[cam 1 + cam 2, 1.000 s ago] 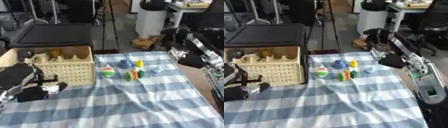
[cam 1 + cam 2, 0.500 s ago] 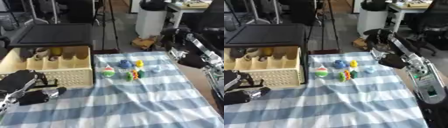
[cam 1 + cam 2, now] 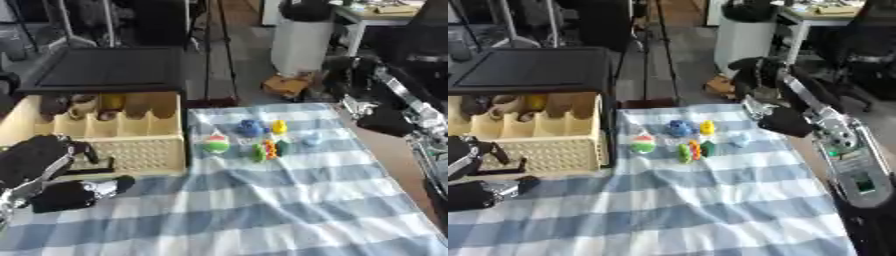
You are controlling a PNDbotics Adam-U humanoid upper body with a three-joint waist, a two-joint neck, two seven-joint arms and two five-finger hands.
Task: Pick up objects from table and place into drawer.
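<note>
A cream drawer (image 3: 131,150) stands pulled out from under a black-topped cabinet (image 3: 105,70); its compartments hold a few small things, one of them yellow. My left hand (image 3: 44,167) is at the drawer's front at lower left, its fingers (image 3: 92,159) just opening at the black handle. On the blue checked cloth (image 3: 262,210) lie small toys: a blue one (image 3: 251,127), a yellow one (image 3: 279,126), a pale blue one (image 3: 311,141), a green-and-red one (image 3: 216,145) and a green-and-orange one (image 3: 268,150). My right hand (image 3: 785,121) hangs above the cloth's far right edge, apart from the toys.
Bare brown table shows along the right edge (image 3: 394,160). Beyond the table are a white bin (image 3: 302,40), a cardboard box on the floor (image 3: 289,85) and office furniture. The near half of the cloth carries nothing.
The drawer has slid out toward me, showing more compartments, and my left hand has come back with its front. The right arm and the toys have stayed put.
</note>
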